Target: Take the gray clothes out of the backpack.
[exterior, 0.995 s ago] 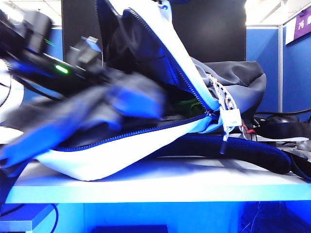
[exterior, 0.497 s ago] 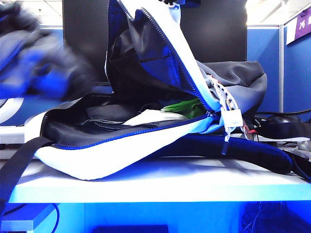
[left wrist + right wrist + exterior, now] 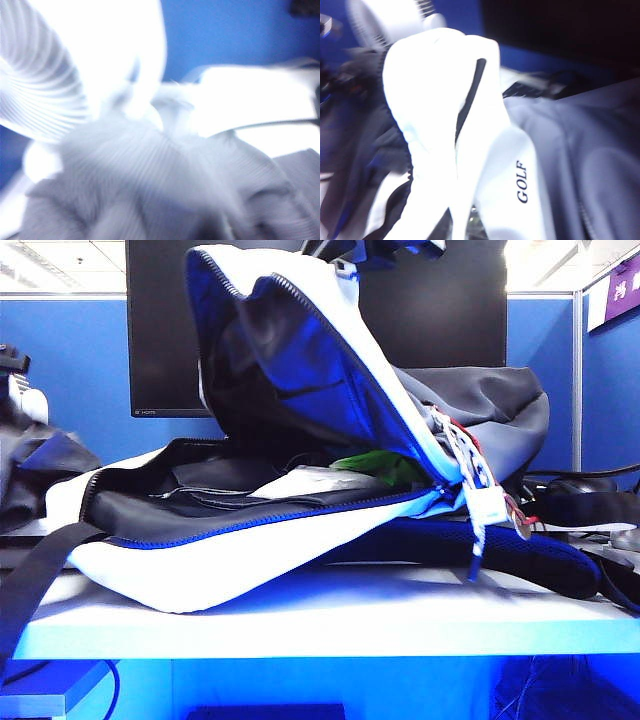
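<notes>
The backpack (image 3: 250, 550) lies on its side on the table, its mouth unzipped toward the left. Its pale flap (image 3: 300, 330) is lifted high, and my right gripper (image 3: 372, 250) is shut on the flap's top edge. The right wrist view shows that white flap (image 3: 435, 100) with the word GOLF close in front, hiding the jaws. The gray clothes (image 3: 40, 470) sit in a heap at the far left, outside the backpack. Their ribbed fabric (image 3: 150, 190) fills the left wrist view and covers my left gripper's jaws.
A green item (image 3: 380, 465) and a white one (image 3: 310, 480) lie inside the open backpack. A braided cord with a white tag (image 3: 485, 495) hangs at its right. A black strap (image 3: 40, 570) drops over the table's front edge (image 3: 320, 630). A black monitor (image 3: 430, 300) stands behind.
The gray clothes have come out of the backpack's mouth and gone left, ending as a heap at the left edge. The flap has shifted a little and the tag swings.
</notes>
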Controlling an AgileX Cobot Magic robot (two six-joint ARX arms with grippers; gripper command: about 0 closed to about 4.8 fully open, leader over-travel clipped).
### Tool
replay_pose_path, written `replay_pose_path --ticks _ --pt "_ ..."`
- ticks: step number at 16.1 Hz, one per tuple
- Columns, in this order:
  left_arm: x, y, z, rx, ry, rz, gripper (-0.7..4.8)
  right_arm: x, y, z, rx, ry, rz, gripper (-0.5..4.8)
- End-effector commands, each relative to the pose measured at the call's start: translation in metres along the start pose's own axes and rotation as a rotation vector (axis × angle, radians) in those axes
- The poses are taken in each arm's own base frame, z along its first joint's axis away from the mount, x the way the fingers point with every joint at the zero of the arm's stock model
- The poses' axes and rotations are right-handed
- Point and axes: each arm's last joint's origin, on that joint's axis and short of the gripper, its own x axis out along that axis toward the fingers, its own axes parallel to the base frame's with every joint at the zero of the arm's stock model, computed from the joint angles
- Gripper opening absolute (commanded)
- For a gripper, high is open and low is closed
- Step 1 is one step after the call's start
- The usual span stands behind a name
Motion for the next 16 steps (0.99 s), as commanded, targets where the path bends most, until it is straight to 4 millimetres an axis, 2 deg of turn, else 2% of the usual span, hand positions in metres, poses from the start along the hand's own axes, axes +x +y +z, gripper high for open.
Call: replay_pose_path --ticks 1,3,4,5,6,8,9,10,11,12,13,14,15,16 --pt "-0.005 -0.001 0.012 -0.015 -0.080 -0.073 3.51 -0.004 0.002 0.009 -0.001 -0.049 0.028 2.49" --pt "-0.014 -0.008 0.019 -0.097 -0.104 -0.398 3.50 -0.007 0.002 0.014 -0.004 -0.078 0.030 2.81" --pt "-0.019 -0.010 0.023 -0.137 -0.111 -0.529 3.50 -0.011 0.003 0.017 -0.005 -0.093 0.028 2.81" --pt "-0.029 -0.013 0.029 -0.160 -0.125 -0.711 2.76 -0.021 0.002 0.024 -0.007 -0.121 0.019 2.79" --pt "-0.038 -0.013 0.036 -0.160 -0.149 -0.816 0.46 -0.031 0.001 0.031 -0.006 -0.146 -0.013 2.70" --pt "-0.060 -0.009 0.054 -0.155 -0.214 -0.863 -0.06 -0.056 -0.003 0.044 -0.002 -0.191 -0.097 2.50" --pt "-0.076 -0.003 0.066 -0.114 -0.280 -0.773 -0.03 -0.072 -0.005 0.051 -0.001 -0.218 -0.123 2.50" --pt "-0.093 0.009 0.078 -0.095 -0.337 -0.558 2.03 -0.091 -0.009 0.058 -0.001 -0.242 -0.148 2.51" --pt "-0.102 0.015 0.081 -0.112 -0.338 -0.453 3.72 -0.100 -0.009 0.059 0.000 -0.239 -0.150 2.52" --pt "-0.110 0.022 0.081 -0.120 -0.316 -0.413 4.00 -0.108 -0.008 0.059 0.001 -0.225 -0.151 2.52" --pt "-0.118 0.027 0.080 -0.113 -0.286 -0.435 3.71 -0.115 -0.006 0.059 0.003 -0.207 -0.150 2.52" --pt "-0.127 0.028 0.079 -0.100 -0.263 -0.499 1.78 -0.123 -0.005 0.057 0.005 -0.183 -0.151 2.51" --pt "-0.140 0.027 0.080 -0.066 -0.262 -0.570 0.03 -0.133 -0.003 0.055 0.006 -0.158 -0.153 2.11" --pt "-0.152 0.027 0.082 -0.048 -0.278 -0.620 -0.06 -0.144 -0.002 0.054 0.008 -0.142 -0.154 1.46"
